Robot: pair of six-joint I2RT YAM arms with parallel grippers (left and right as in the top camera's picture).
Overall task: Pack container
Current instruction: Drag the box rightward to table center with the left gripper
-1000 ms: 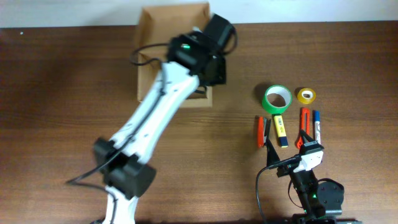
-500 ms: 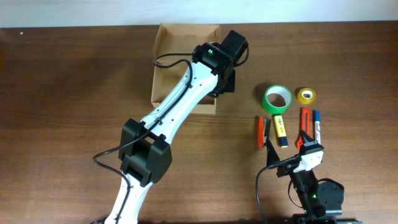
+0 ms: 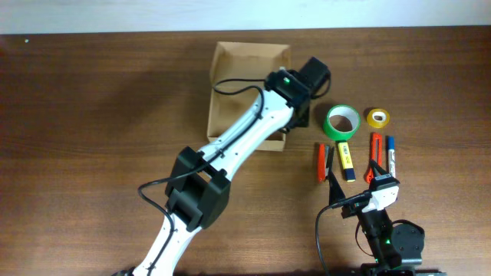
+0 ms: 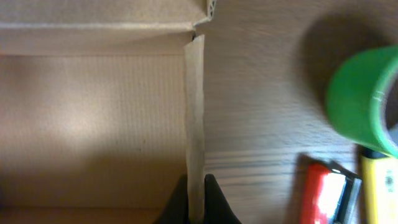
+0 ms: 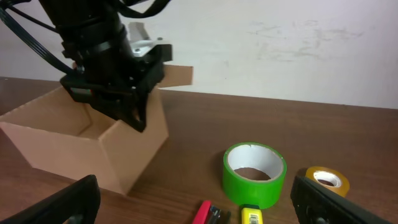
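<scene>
Box of plain tan cardboard (image 3: 234, 84) lies at 9 o'clock from green tape roll (image 3: 341, 121); left gripper (image 4: 196, 199) pinches its 3 o'clock wall; right gripper (image 5: 194, 182) gapes wide, empty.

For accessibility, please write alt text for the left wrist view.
The left gripper pinches one wall of the open cardboard box. Beside it on the wooden table lie a green tape roll, a red tool and a yellow pen.

text: none legible | labels/numbers: none (items (image 3: 346, 159) too blurred to read)
</scene>
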